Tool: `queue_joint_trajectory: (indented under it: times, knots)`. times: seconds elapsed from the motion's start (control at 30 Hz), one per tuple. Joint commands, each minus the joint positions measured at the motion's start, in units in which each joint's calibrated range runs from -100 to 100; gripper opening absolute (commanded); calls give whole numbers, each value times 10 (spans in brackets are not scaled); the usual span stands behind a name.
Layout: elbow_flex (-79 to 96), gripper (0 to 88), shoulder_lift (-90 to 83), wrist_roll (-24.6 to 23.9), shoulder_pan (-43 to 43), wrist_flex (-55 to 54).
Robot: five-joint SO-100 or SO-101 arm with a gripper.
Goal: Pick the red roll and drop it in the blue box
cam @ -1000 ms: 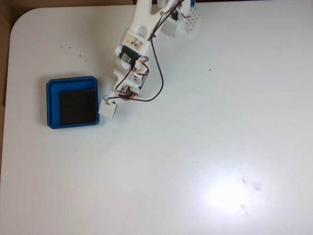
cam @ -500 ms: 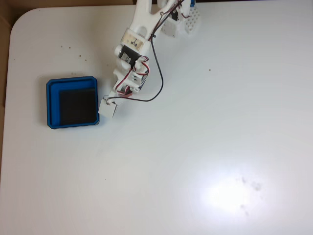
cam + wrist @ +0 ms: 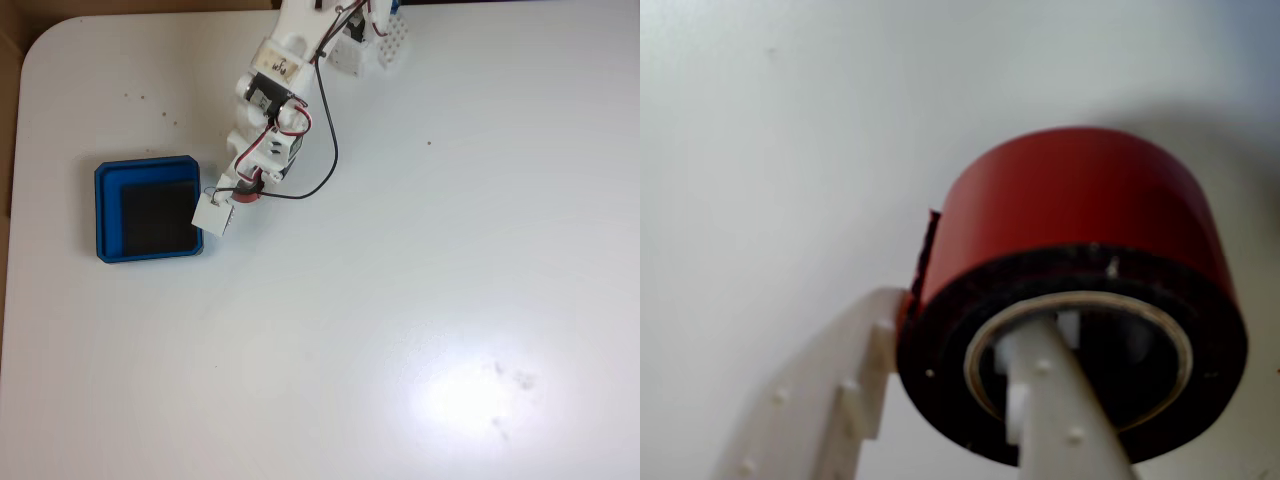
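Jaws clamped on the red roll (image 3: 1080,250); the blue box (image 3: 108,180) holds nothing.

White table (image 3: 420,300) with a rounded corner at upper left in the fixed view, glare patch toward lower right. Blue box (image 3: 108,215) flat on it at the left, black floor showing. White arm base (image 3: 385,45) at the top edge; few dark specks near upper left.
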Motion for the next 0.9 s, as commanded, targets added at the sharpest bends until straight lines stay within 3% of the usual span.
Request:
queue_joint_trajectory:
  times: [0.0, 0.43, 0.87]
  knots:
    - [-34, 5, -55, 3, 11, -1]
    - [-163, 5, -63, 3, 87, -3]
    - [-414, 5, 191, 3, 113, -8]
